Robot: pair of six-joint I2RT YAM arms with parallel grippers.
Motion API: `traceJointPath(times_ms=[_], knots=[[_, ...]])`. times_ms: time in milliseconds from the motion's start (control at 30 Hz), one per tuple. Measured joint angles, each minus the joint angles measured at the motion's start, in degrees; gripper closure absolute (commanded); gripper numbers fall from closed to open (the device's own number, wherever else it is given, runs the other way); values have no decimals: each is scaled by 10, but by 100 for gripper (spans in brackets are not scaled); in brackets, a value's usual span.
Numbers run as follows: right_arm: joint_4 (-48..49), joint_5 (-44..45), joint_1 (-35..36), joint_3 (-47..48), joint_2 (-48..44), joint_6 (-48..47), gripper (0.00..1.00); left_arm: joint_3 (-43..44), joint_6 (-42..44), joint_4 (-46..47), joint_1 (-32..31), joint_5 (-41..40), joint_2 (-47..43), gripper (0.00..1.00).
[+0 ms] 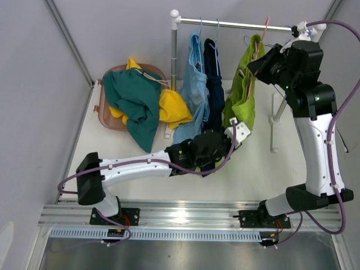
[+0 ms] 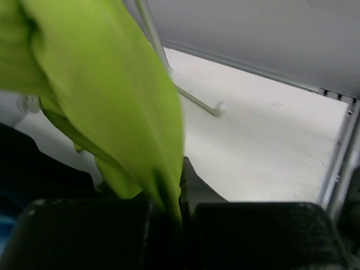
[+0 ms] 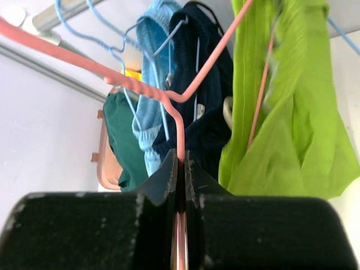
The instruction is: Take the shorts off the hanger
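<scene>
lime shorts (image 1: 242, 98) on the rail (image 1: 230, 23)
left tool (image 2: 181, 194) pinches them low; right tool (image 3: 181, 169) pinches the pink hanger (image 3: 140, 87).

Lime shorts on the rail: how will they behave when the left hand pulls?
Likely floppy: the lime shorts hang in loose folds and bunch in the shut left hand. Probably light, being thin cloth on a wire pink hanger. They may snag on it, though the right hand pinches it.

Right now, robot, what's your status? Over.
Left gripper shut on green shorts. Right gripper shut on pink hanger. Those shorts not off it yet. Navy shorts hang close beside.
</scene>
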Motion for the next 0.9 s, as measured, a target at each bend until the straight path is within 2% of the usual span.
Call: traceJointPath(times_ms=[233,367,467,633,733,800,900], knots=[[-60,-53,-51,91,54,11,100,-169,-57,47,-134,-45,-73,100],[-82,-74,-61,90,57,11,100,-192,-81,43,-154,-58,-71,100],[-66,-79,-62,66,46,11,100,-166,-83,28,-144,-69,-64,100],[-33,-82,-65,-32,-28,16,100,-2,-78,-26,-77,-70,21,100],[-36,-85,-66,-60,-78,18,100,141,-79,-85,-12,-71,96,100],[-35,-87,-66,-61,-107,18,100,278,-83,-144,40,-69,170,100],[-35,-90,-66,-50,-131,18,100,435,-95,-208,101,-67,257,100]])
